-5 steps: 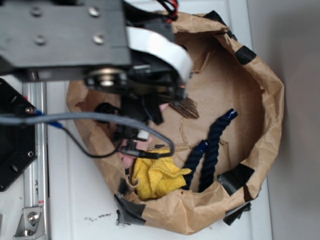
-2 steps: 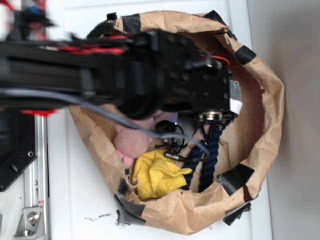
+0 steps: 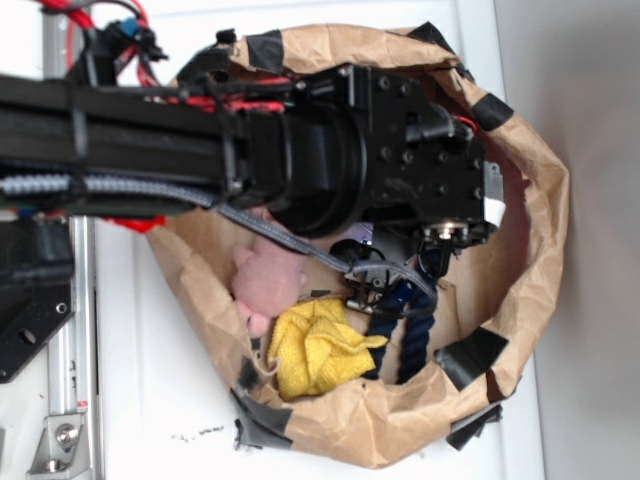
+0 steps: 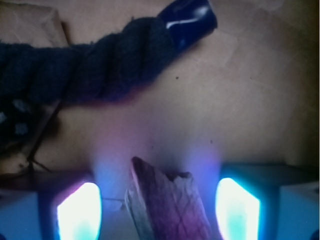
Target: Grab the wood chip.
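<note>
In the wrist view the wood chip (image 4: 167, 205) lies flat on the brown paper floor, a dark grainy piece with a ragged far end. My gripper (image 4: 159, 210) is open and straddles it. The glowing left finger (image 4: 80, 210) and right finger (image 4: 237, 207) stand on either side, each with a gap to the chip. In the exterior view the black arm (image 3: 400, 170) reaches over the bag and hides both the chip and the fingertips.
A dark blue rope (image 4: 100, 65) with a glossy taped end lies just beyond the chip, and its strands show under the arm as the rope (image 3: 410, 330). A yellow cloth (image 3: 315, 350) and a pink plush (image 3: 265, 280) sit inside the crumpled paper bag wall (image 3: 535, 200).
The arm has swung right across the bag and now covers the spot where the chip lay in view a second ago. Since 0.4 s ago it has shifted slightly further right.
</note>
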Available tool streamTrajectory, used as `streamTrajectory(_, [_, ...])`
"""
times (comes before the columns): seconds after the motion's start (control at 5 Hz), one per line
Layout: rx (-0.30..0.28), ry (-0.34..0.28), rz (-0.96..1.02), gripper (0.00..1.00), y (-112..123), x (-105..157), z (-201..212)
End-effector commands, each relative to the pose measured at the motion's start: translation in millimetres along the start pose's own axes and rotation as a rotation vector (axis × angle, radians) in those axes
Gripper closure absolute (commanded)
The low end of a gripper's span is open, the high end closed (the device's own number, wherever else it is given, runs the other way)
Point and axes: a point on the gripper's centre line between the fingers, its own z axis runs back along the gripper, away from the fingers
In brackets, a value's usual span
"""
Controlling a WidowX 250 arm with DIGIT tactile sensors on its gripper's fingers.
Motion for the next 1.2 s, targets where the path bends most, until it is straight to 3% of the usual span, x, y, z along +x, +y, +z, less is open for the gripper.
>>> streamTrajectory(0.0, [0.04,-0.091,0.014,1.0,-6.4,-12.3,18.7])
streamTrajectory(0.4, [0.067,-0.167,0.019,1.0,-7.6,-23.3,60.6])
streamTrajectory(1.0, [0.049,-0.269,0.053,1.0,-5.0,-28.7,125.8])
